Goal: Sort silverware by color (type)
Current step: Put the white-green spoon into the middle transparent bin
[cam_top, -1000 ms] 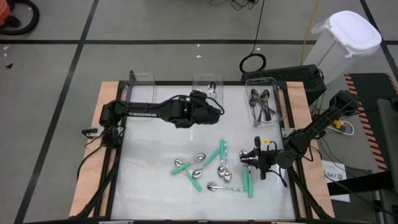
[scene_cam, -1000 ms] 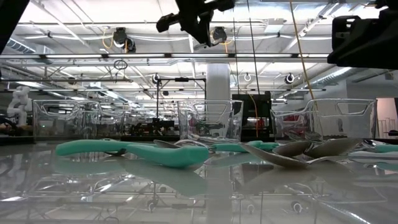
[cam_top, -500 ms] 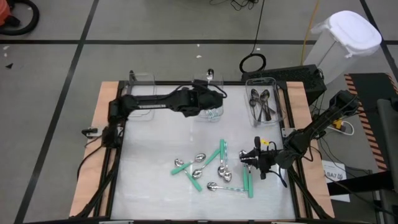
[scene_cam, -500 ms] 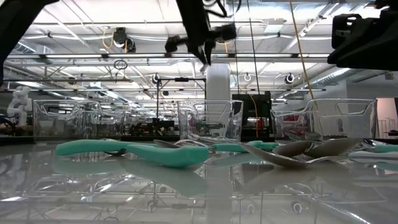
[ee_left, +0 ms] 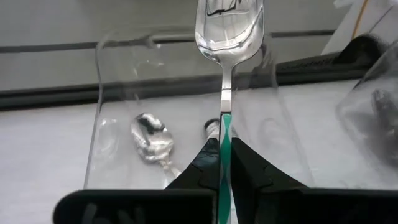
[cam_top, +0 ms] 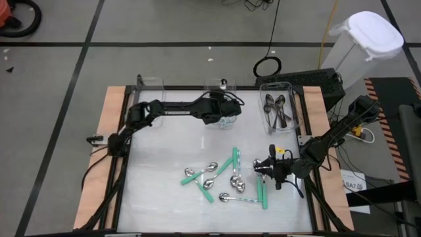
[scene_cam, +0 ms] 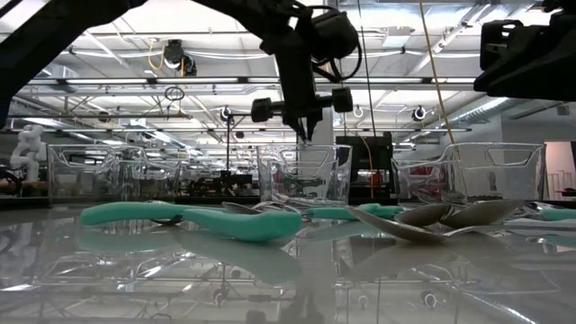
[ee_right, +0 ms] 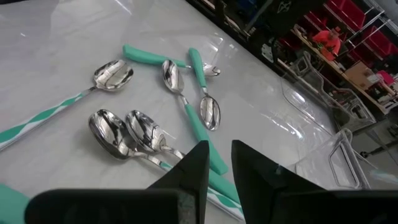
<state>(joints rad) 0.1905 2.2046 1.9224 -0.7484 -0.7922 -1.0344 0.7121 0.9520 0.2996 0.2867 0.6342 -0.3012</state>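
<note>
From the high view I see my left arm stretched across the back of the table, its left gripper [cam_top: 225, 110] over the middle clear bin [cam_top: 220, 85] at the far edge. A small shiny spoon bowl shows just beyond the gripper, at the bin's far rim. The right-hand bin [cam_top: 280, 112] holds a bunch of dark spoons [cam_top: 276, 108]. On the white table [cam_top: 164, 158], a cluster of teal-handled spoons [cam_top: 223, 178] lies scattered toward the near right. My right gripper [cam_top: 263, 166] hovers well above the table beside that cluster, just at its right side.

In the low view, the left gripper [scene_cam: 304, 121] hangs above the middle bin [scene_cam: 303, 175], fingers pointing down. Teal-handled spoons [scene_cam: 207, 219] lie across the tabletop in front.

Through the left wrist view, the left gripper [ee_left: 225, 163] is clamped tight on a teal-handled spoon [ee_left: 226, 37], handle pinched between the fingers [ee_left: 205, 163], silver bowl pointing away over the clear bin [ee_left: 118, 112]. At least two silver spoons [ee_left: 151, 142] already lie inside that bin.

In the right wrist view, the right gripper [ee_right: 219, 163] has its fingers parted by a narrow gap with nothing between them, hovering over the teal-handled spoons [ee_right: 186, 93] spread on the table.
</note>
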